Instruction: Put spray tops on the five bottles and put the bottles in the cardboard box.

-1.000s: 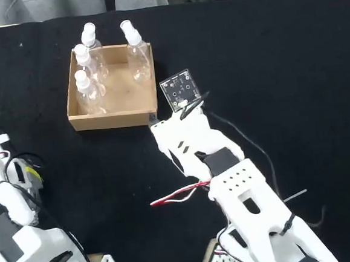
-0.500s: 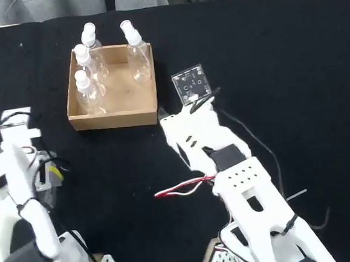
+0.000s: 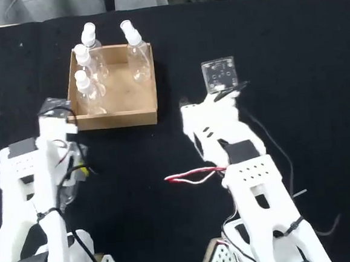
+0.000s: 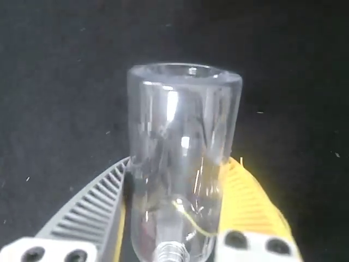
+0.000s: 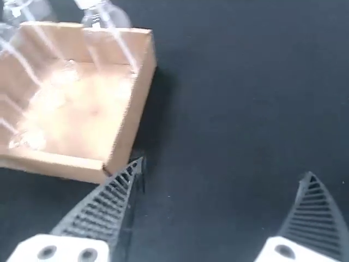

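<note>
The black desk (image 3: pixel 290 49) carries the cardboard box (image 3: pixel 113 119). Just right of the box, the right gripper (image 5: pixel 223 169) hangs with fingers spread apart. Near the box's front-left corner, the left gripper (image 4: pixel 180 169) fingers clench a clear bottle (image 4: pixel 182 125). Four spray-topped bottles (image 3: pixel 137 55) stand inside the box.

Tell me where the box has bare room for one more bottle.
The box floor is bare from its middle to the near-right corner. Crowded: three bottles line the left wall, a fourth bottle stands in the far-right corner.
</note>
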Robot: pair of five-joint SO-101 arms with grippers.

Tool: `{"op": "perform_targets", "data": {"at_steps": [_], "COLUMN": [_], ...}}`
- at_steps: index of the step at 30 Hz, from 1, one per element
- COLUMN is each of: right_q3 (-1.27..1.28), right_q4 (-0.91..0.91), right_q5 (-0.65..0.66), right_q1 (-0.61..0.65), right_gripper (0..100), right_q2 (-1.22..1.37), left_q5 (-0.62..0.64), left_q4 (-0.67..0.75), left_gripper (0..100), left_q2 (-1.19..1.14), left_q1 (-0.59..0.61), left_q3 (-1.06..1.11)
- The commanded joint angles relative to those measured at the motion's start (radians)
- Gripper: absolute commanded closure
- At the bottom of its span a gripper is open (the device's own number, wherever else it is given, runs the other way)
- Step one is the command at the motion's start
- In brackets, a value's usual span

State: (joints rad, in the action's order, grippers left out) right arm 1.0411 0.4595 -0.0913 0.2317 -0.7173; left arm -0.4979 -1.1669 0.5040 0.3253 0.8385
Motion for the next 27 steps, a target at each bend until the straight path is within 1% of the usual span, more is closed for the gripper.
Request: {"op": "perform_targets", "data": {"at_steps": [1, 3, 6, 9, 11, 15, 18, 24, 27], "right_q3": [-0.084, -0.091, -0.096, -0.097, -0.097, -0.097, -0.107, -0.122, -0.124], "right_q4": [0.003, 0.003, 0.003, 0.003, 0.003, -0.002, -0.002, -0.005, -0.006], "right_q5": [-0.049, -0.069, -0.084, -0.109, -0.12, -0.147, -0.192, -0.282, -0.304], "right_q1": [-0.072, -0.087, -0.11, -0.126, -0.126, -0.132, -0.166, -0.259, -0.279], "right_gripper": [62.7, 62.7, 62.7, 62.7, 62.7, 62.7, 62.7, 62.7, 62.7], "right_q2": [-0.045, -0.045, -0.045, -0.045, -0.045, -0.047, -0.047, -0.047, -0.047], "left_q5": [-0.011, -0.017, -0.087, -0.123, -0.123, -0.118, -0.115, -0.114, -0.084], "left_q4": [0.008, 0.008, 0.008, 0.008, 0.021, 0.097, 0.12, 0.129, 0.204], "left_gripper": [91, 92, 92, 92, 92, 92, 92, 92, 92], "left_q2": [0.037, 0.037, 0.037, 0.037, 0.037, 0.034, 0.034, 0.034, 0.032], "left_q1": [-0.116, -0.17, -0.254, -0.314, -0.349, -0.403, -0.444, -0.57, -0.598], "left_q3": [-0.015, -0.016, -0.013, -0.016, -0.022, -0.013, -0.013, -0.022, -0.013]}}
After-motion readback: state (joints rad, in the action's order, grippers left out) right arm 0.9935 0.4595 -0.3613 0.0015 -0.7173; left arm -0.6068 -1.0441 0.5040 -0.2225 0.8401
